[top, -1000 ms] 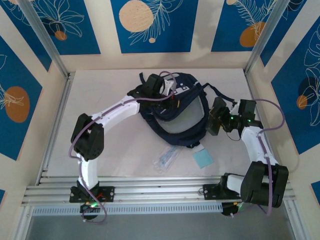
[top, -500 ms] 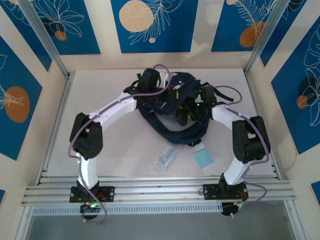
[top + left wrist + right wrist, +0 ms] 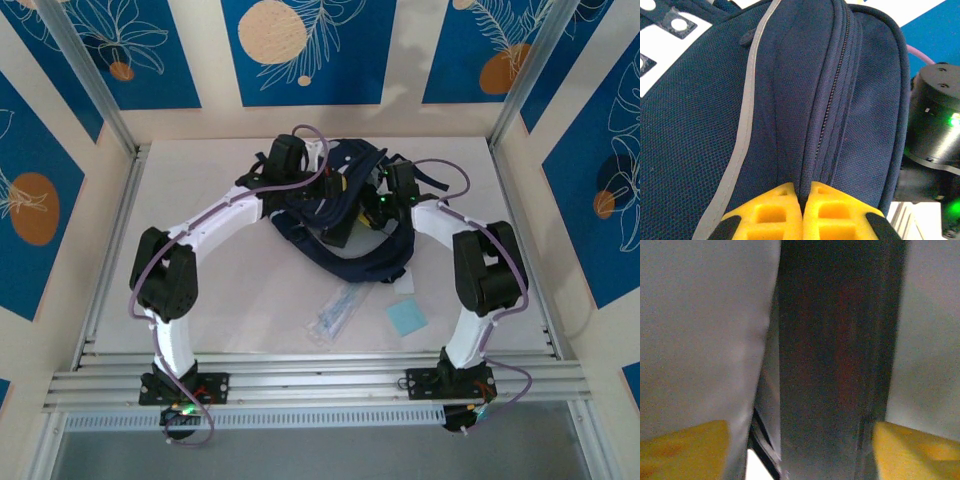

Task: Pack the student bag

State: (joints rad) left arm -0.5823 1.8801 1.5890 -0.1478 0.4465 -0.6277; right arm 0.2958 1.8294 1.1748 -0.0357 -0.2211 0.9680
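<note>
Top view: student bag (image 3: 340,260) lies on the white tabletop (image 3: 200,180), toward 12 o'clock from centre, navy fabric bunched, mouth facing up. Both arms reach into it: left arm (image 3: 215,225) from 8 o'clock, right arm (image 3: 480,270) from 4 o'clock.

Left wrist view: left hand (image 3: 802,212) is pinched tight, yellow fingertips (image 3: 770,217) pressed together with a fold of the bag's navy fabric caught between them. The fold runs toward 12 o'clock from the tips. A zip (image 3: 832,100) follows it just at 1 o'clock. A grey reflective stripe (image 3: 747,125) runs alongside at 11 o'clock, and a pale patch (image 3: 665,60) sits further off at 10 o'clock. The right arm's black housing with a green light stands close at 3 o'clock.

Right wrist view: right hand (image 3: 802,452) stands wide, with the yellow fingertips (image 3: 685,450) far apart at the frame's lower corners. Between them are blurred pale grey material and a dark vertical band (image 3: 840,355). Cannot tell whether either tip touches the band.

Loose on the tabletop, apart from the bag: a clear plastic packet (image 3: 335,312) at 6 o'clock of it, and a light blue square (image 3: 406,318) at 5 o'clock.
</note>
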